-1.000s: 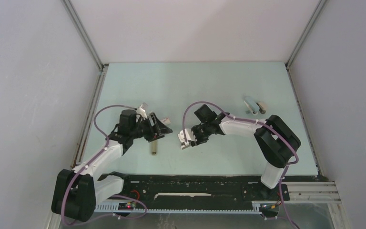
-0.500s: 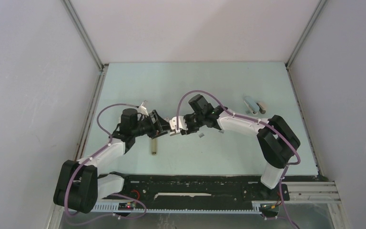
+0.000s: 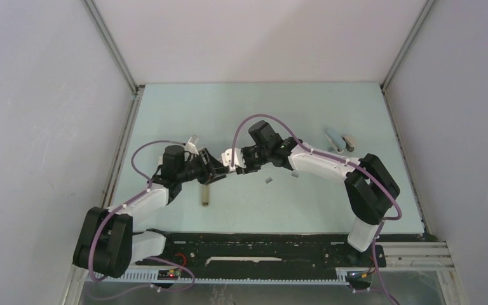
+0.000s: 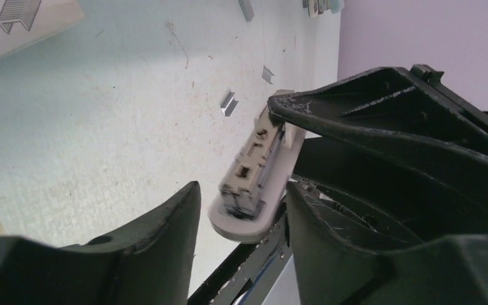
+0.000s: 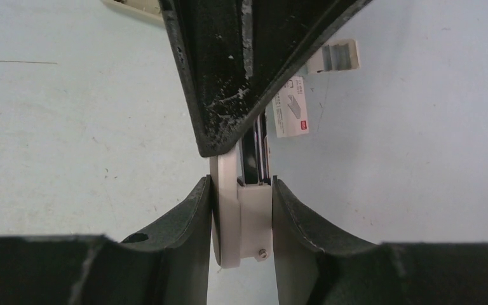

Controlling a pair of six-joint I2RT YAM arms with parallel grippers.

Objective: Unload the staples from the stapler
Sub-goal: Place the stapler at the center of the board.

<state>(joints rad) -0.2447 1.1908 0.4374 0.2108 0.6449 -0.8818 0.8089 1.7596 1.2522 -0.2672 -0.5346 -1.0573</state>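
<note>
A white stapler (image 3: 231,156) hangs above the table, and my right gripper (image 3: 240,160) is shut on its hinge end (image 5: 241,216). My left gripper (image 3: 215,169) faces it, open. Its fingers (image 4: 165,235) straddle the stapler's free end (image 4: 254,184), with a gap on the left side. In the left wrist view, short grey staples (image 4: 229,103) lie loose on the table, with another strip (image 4: 267,74) further back. One such strip (image 3: 268,180) shows below the right arm in the top view.
A beige stapler part (image 3: 205,196) lies near the left arm. Two small staplers (image 3: 335,140) sit at the back right. A white printed box (image 5: 290,107) and a block of staples (image 5: 340,56) lie beyond the grippers. Another white box (image 4: 13,22) is at the left.
My right gripper carried the stapler left and back to meet the left gripper. The left gripper shifted slightly right, so its fingers now straddle the stapler's end.
</note>
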